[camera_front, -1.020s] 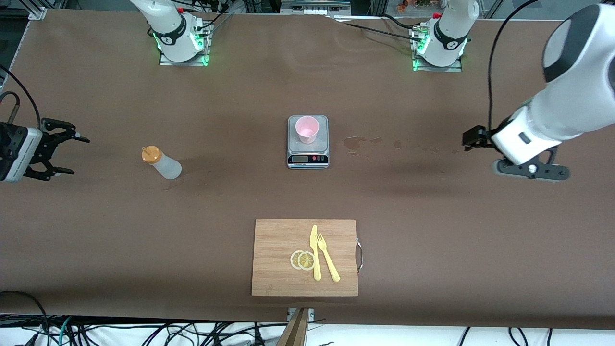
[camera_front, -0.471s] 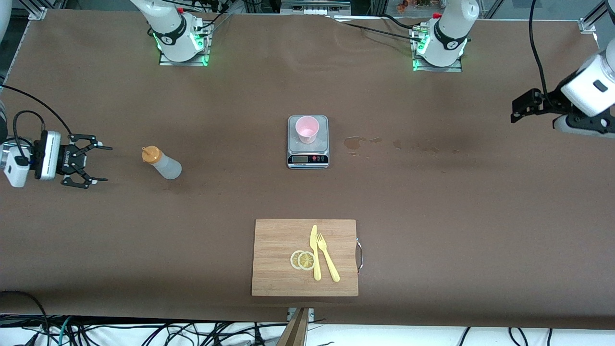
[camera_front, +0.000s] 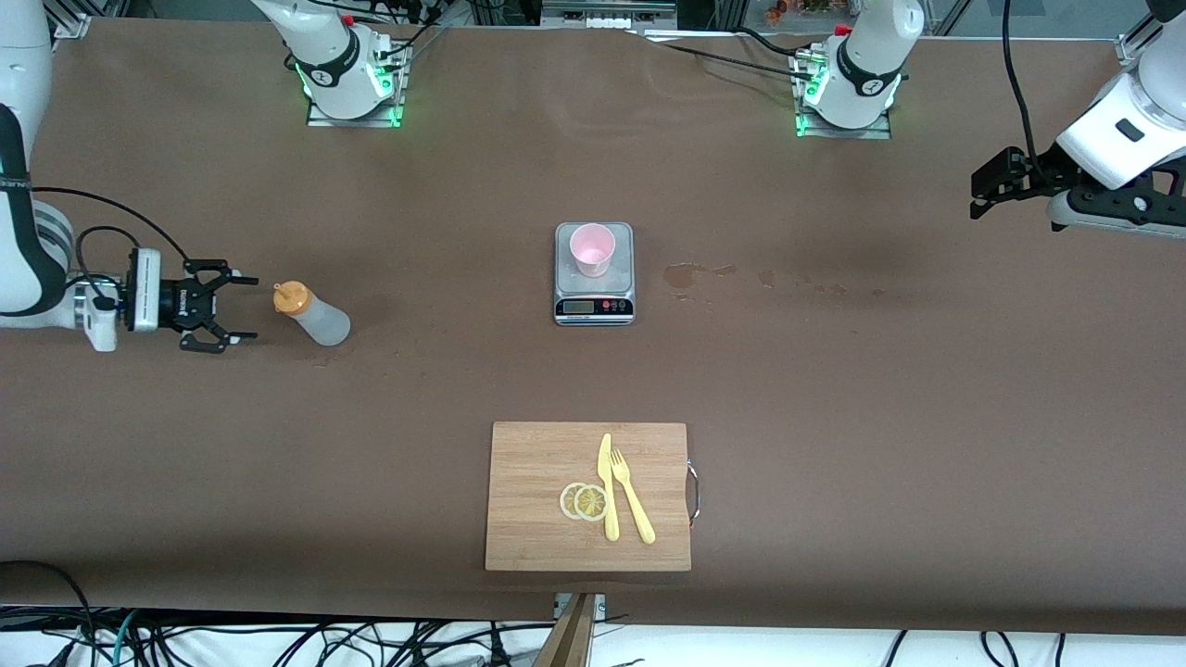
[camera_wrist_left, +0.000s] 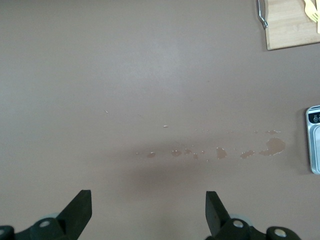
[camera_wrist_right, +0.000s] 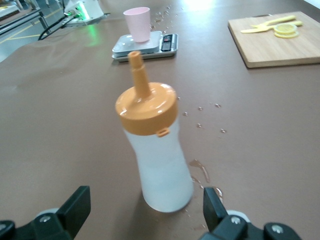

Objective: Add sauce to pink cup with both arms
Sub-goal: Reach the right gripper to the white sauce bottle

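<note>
The sauce bottle [camera_front: 313,318], whitish with an orange nozzle cap, stands upright toward the right arm's end of the table. My right gripper [camera_front: 248,308] is low beside it, open, with its fingertips just short of the bottle and nothing between them. In the right wrist view the bottle [camera_wrist_right: 156,152] fills the middle, just ahead of my open right gripper [camera_wrist_right: 146,201]. The pink cup [camera_front: 592,248] stands on the grey scale [camera_front: 593,306] at mid table. My left gripper [camera_front: 980,193] hangs open over the left arm's end of the table, and in its wrist view [camera_wrist_left: 147,207] holds nothing.
A wooden cutting board [camera_front: 537,500] near the front camera carries lemon slices [camera_front: 585,501], a yellow knife [camera_front: 608,486] and a fork [camera_front: 632,496]. Sauce stains [camera_front: 684,274] mark the table beside the scale, on the left arm's side.
My right gripper has travelled along the table toward the sauce bottle and dropped low beside it. The left arm swung up and out toward its end of the table, then nearly stopped.
</note>
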Motion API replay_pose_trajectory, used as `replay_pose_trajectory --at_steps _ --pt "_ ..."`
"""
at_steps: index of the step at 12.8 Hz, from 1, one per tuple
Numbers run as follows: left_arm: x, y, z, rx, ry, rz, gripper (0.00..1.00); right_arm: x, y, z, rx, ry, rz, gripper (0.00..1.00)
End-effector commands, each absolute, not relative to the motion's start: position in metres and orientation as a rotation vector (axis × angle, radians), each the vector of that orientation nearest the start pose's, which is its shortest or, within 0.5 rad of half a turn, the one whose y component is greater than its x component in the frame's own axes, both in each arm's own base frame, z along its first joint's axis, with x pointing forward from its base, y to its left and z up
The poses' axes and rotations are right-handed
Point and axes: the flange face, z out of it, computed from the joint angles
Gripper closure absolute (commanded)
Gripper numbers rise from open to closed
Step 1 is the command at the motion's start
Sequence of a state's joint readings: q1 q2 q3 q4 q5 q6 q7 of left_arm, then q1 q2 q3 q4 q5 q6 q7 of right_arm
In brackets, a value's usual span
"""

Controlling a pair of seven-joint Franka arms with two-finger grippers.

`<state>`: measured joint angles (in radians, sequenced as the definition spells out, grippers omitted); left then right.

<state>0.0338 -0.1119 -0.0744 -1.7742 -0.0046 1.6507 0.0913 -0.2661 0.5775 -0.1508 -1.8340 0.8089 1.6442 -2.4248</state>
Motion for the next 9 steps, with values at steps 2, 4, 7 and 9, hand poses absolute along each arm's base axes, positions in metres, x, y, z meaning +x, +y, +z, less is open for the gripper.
replay_pose_trajectory --at_steps 2,4,7,9 --pt "0.557 -0.016 0.604 -3.138 0.207 0.084 0.00 0.540 -0.149 0.175 -1.475 -1.612 -0.783 0.00" --pt "0.567 -0.014 0.601 -3.140 0.193 0.103 0.00 0.540 -0.141 0.161 -1.446 -1.610 -0.810 0.00" --pt "0.565 -0.019 0.602 -3.139 0.205 0.115 0.00 0.541 -0.133 0.155 -1.442 -1.589 -0.826 0.00" --pt "0.563 -0.019 0.604 -3.140 0.208 0.127 0.00 0.545 -0.126 0.151 -1.447 -1.568 -0.853 0.00"
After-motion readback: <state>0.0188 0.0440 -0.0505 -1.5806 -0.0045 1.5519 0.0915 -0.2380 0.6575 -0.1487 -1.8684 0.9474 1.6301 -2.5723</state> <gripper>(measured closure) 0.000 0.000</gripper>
